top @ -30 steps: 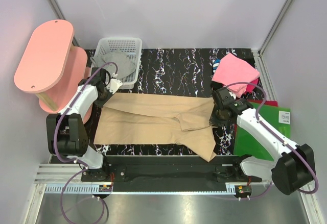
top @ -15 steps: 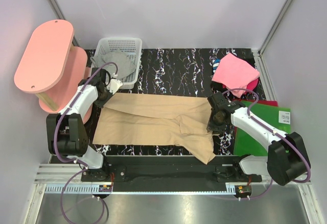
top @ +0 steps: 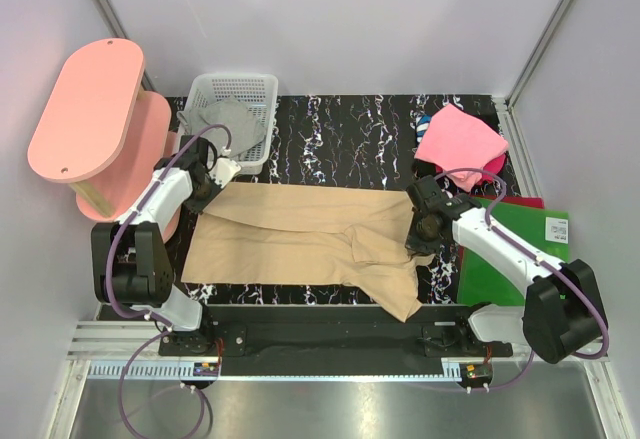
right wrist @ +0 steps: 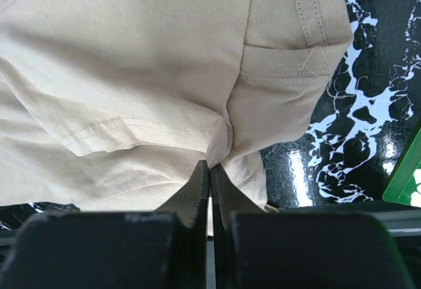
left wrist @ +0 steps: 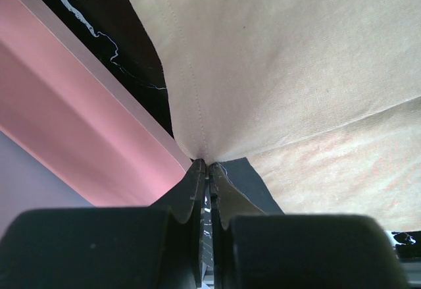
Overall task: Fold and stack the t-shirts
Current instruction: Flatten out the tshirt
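The tan t-shirt lies spread across the black marbled table, partly folded over itself. My left gripper is shut on its far left corner; the left wrist view shows the cloth pinched at the tips. My right gripper is shut on the shirt's right edge; the right wrist view shows folds and a sleeve gathered at the tips. The grey t-shirt lies in the white mesh basket. The pink t-shirt lies folded at the far right.
A pink oval-topped stand is at the far left, right beside my left gripper; it also shows in the left wrist view. A green sheet lies over a red one at the right edge. White walls enclose the table.
My right gripper has moved a little left and toward the near edge with the shirt's right edge, then eased back slightly. The left gripper has held still.
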`<act>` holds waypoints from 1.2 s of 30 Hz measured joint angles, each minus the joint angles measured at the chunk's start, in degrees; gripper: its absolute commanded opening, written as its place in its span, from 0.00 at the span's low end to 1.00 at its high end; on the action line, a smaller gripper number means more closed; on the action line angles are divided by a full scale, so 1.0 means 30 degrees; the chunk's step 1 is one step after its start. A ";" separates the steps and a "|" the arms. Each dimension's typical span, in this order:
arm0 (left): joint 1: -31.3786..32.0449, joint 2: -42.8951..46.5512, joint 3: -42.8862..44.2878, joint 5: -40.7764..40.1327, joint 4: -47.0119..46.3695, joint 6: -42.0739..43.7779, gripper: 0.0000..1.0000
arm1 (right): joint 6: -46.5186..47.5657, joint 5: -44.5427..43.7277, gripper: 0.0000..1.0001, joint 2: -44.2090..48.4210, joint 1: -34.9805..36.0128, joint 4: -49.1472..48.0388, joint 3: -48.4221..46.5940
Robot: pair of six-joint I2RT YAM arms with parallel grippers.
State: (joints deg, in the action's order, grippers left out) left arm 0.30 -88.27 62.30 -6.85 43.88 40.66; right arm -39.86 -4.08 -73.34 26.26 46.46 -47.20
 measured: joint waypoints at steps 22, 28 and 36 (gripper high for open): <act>0.0007 0.7315 0.5865 0.0379 0.4255 0.0029 0.00 | 0.2280 -0.1610 0.00 0.8167 0.0000 0.4364 -1.2225; 0.0007 1.3872 0.6433 0.0787 0.6790 0.0583 0.00 | 0.2739 -0.0670 0.00 1.3034 0.0000 0.6003 -1.4200; 0.0007 1.7340 0.8262 0.1253 1.0542 0.1166 0.00 | 0.3818 0.2441 0.00 1.4375 -0.1581 0.8211 -1.9883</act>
State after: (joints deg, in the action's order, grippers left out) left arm 0.32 -36.25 87.09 -3.09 75.50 44.16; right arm -28.40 3.25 -30.22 21.52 71.09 -106.85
